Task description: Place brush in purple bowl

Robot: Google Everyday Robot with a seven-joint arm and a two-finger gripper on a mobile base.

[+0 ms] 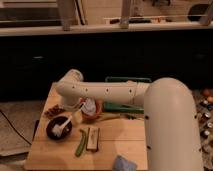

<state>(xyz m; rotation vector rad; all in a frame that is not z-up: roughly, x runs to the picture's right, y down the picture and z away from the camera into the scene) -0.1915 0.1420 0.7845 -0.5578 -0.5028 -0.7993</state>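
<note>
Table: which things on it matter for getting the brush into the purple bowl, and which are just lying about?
Job:
- brush, head in the bowl
- purple bowl
- gripper, at the brush handle's upper end

Lying about:
- orange bowl
- green vegetable
- brown block
- green tray
- bluish object

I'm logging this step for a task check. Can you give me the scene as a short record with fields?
gripper: low over the table's left part, between the two bowls, at the brush handle's upper end
brush: head in the purple bowl, handle slanting up-right over the rim
purple bowl: left on table
orange bowl: right of the purple bowl, white thing inside
green vegetable, brown block: side by side in front of the bowls
grip on brush: cannot tell
</note>
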